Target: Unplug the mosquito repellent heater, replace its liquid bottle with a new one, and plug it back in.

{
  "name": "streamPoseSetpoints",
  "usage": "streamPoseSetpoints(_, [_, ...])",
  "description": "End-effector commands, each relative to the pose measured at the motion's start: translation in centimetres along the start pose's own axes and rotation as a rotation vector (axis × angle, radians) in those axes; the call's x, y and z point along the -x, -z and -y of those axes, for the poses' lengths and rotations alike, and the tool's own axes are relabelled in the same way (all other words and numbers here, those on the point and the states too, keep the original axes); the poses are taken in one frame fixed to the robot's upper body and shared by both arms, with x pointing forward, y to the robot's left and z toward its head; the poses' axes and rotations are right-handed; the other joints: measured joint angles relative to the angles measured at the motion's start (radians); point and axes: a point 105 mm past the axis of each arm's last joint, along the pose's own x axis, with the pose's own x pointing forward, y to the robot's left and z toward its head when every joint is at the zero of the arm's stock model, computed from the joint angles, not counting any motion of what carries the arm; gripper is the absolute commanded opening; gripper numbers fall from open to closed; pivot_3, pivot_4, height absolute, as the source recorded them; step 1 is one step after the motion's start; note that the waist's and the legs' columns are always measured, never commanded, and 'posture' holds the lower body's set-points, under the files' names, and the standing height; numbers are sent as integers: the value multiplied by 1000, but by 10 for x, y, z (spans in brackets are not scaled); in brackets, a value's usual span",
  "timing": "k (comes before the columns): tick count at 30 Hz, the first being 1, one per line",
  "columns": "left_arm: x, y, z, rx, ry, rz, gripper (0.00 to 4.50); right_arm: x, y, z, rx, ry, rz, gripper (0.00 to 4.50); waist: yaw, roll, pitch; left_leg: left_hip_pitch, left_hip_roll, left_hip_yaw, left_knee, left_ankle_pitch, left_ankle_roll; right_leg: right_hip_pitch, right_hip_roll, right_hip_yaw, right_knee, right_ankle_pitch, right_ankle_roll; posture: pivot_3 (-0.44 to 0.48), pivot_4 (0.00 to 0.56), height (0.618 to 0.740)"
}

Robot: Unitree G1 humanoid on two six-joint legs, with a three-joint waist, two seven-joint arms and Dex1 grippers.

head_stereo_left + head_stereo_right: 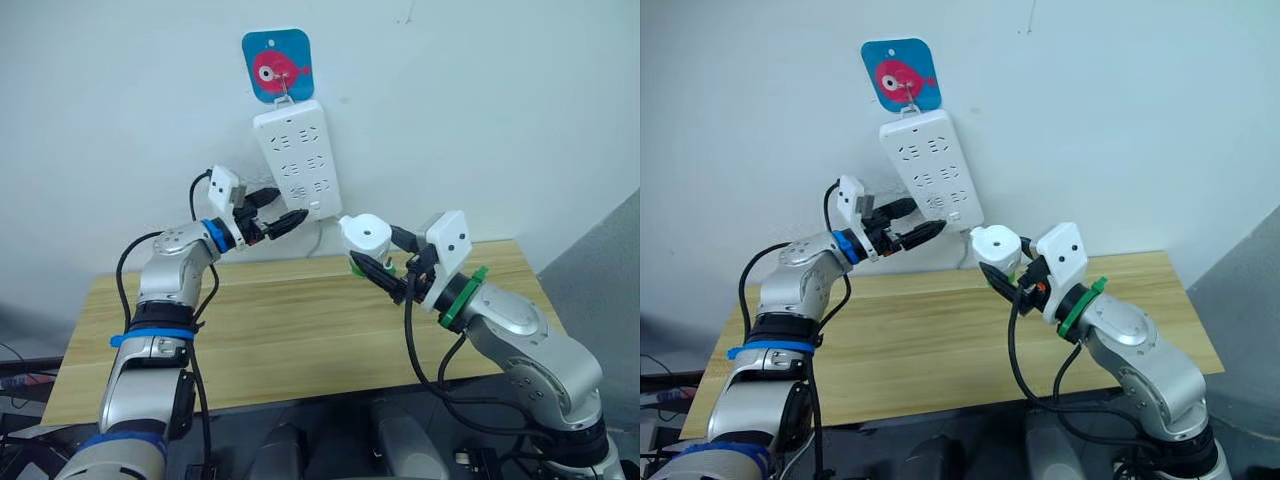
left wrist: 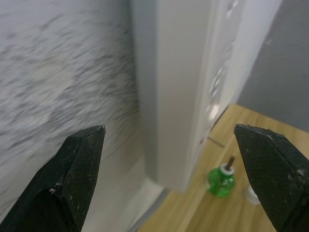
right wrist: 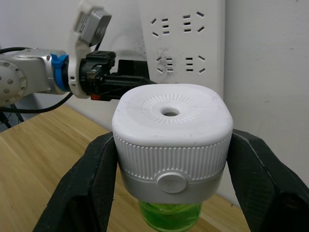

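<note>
White strip (image 1: 298,158) hangs tilted on the wall; my left gripper (image 1: 273,222), fingers wide and empty, braces by its lower edge. Right gripper (image 3: 169,159) clamps the heater (image 1: 364,236), green bottle (image 3: 170,216) fitted, near the strip. I'd turn the prongs toward a free socket, then push squarely.

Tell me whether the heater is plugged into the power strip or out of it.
Out. The right gripper holds the mosquito repellent heater in the air, clear of the power strip, a green bottle fitted underneath.
</note>
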Motion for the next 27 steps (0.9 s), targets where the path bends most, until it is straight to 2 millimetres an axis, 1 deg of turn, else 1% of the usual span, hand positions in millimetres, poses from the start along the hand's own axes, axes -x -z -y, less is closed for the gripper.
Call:
streamPoseSetpoints(1, [-7,-18,4,-35,46,45,4500,5,-16,-5,48,-5,70,2919,-1,0,0,0,0,0,0,0,0,0,0,0,0,0,0,-198,164,740])
streamPoseSetpoints(4, [-12,-22,6,-34,70,59,3887,6,-16,-5,48,-5,72,2919,-1,0,0,0,0,0,0,0,0,0,0,0,0,0,0,-201,163,740])
streamPoseSetpoints(7, [-15,-25,9,-38,91,64,2959,6,-17,-5,48,-7,73,2919,-1,0,0,0,0,0,0,0,0,0,0,0,0,0,0,-204,163,740])
streamPoseSetpoints(8, [-15,-25,9,-38,96,63,2579,6,-18,-5,46,-6,76,2919,-2,0,0,0,0,0,0,0,0,0,0,0,0,0,0,-204,163,740])
streamPoseSetpoints(12, [-13,-25,13,-41,123,50,1376,5,-26,-3,33,5,100,2919,0,0,0,-1,0,-1,0,0,0,0,-1,0,0,0,0,-205,164,740])
streamPoseSetpoints(15, [-11,-26,13,-37,129,46,1321,2,-31,-2,31,9,110,2919,0,0,0,0,-1,0,1,0,0,0,-1,0,0,0,0,-205,164,740])
streamPoseSetpoints(19, [-10,-26,16,-33,143,30,1321,-8,-43,4,45,48,112,2919,-1,0,0,-1,0,-1,0,0,0,-1,-1,0,1,0,0,-205,164,740])
streamPoseSetpoints(23, [-10,-24,17,-34,141,8,1321,-25,-42,14,34,113,35,2919,-1,0,0,-2,-1,-1,0,0,0,-3,-2,1,2,0,0,-203,165,740])
streamPoseSetpoints(27, [-9,-21,19,-36,147,-1,1321,-35,-48,14,21,120,3,2919,0,0,0,-3,-1,-1,0,0,0,-4,-6,1,3,0,0,-200,163,740])
